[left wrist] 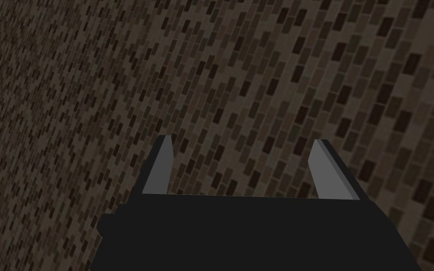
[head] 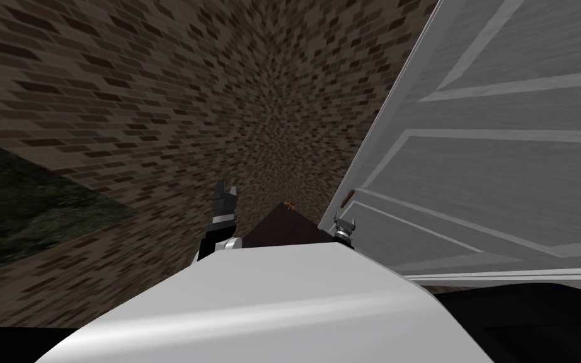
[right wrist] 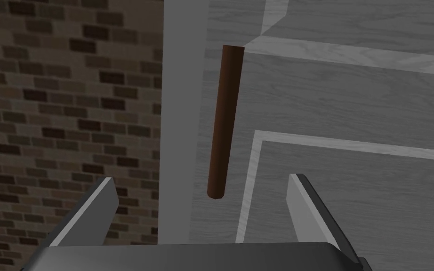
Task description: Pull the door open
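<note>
A light grey panelled door (head: 497, 157) fills the right of the head view, its free edge slanting toward my chest. A brown bar handle (right wrist: 224, 122) runs along that edge of the door (right wrist: 352, 103); in the head view the handle (head: 347, 200) is a small brown mark. My right gripper (head: 344, 224) sits just below the handle. In the right wrist view the right gripper (right wrist: 202, 193) is open, the handle's lower end between and just beyond its fingertips, not touching. My left gripper (head: 224, 195) is open, held toward the brick wall (left wrist: 211, 70).
A dark brick wall (head: 207, 101) stands ahead and to the left, close to the door's edge. A dark greenish patch (head: 24, 201) lies at the left. A small dark brown wedge (head: 280, 230) shows between the two arms.
</note>
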Available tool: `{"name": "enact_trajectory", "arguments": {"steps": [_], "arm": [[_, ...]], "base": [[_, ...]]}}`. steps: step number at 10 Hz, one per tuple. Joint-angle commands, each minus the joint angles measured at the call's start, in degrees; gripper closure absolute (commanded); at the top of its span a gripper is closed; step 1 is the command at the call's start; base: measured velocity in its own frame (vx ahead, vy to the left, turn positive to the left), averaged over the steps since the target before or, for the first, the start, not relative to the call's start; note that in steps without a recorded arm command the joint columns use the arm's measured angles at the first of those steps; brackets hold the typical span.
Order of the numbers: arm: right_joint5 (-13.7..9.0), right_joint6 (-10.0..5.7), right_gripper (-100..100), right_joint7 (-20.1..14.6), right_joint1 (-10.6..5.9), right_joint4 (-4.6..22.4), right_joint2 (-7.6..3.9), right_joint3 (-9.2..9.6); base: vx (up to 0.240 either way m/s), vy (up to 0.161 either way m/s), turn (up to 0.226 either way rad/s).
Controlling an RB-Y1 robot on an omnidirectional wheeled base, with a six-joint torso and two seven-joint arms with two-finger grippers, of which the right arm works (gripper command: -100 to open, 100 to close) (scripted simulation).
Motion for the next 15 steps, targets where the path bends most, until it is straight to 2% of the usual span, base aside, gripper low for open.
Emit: {"name": "enact_trajectory", "arguments": {"steps": [1,2,8,9,10,15], "arm": [[-1.7,-0.54,-100,-1.6,-0.17,1.7,-0.06,0.0],[-3.1,-1.0,-100,-2.9,-0.6,3.4,-0.23,-0.04],[-7.6,-2.54,-100,-7.2,-2.0,9.1,-0.76,-0.16],[-7.0,-2.53,-100,-6.8,-1.88,8.7,-0.66,-0.05],[-5.4,-2.28,-100,-9.2,-2.23,10.1,-1.45,-0.65],[-1.6,-1.39,-100,-14.3,-2.96,13.1,-3.24,-2.07]], "base": [[0.093,-0.122,0.128],[0.088,-0.13,0.139],[0.068,-0.086,0.097],[0.029,-0.051,0.028],[0.105,-0.021,-0.099],[0.131,-0.01,-0.062]]}}
